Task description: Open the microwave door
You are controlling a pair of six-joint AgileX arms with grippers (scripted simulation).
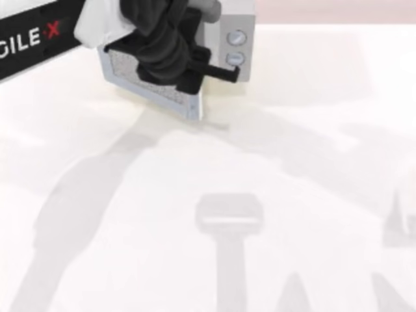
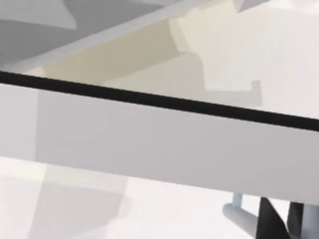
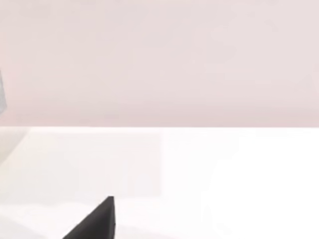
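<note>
Left gripper (image 1: 218, 70) over ajar microwave door (image 1: 153, 81), arm stretched across

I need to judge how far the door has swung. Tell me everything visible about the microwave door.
The microwave door is a flat light-grey panel framing a darker speckled mesh window. It stands partly open, swung out from the microwave at an angle, its free edge toward the table's middle. The left tool reaches across its upper edge near the two silver knobs, the arm hiding much of it. The left wrist view shows a plain grey panel edged in black.

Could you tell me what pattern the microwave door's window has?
A darker speckled mesh, set in the door's light-grey frame; the top view shows it best.
</note>
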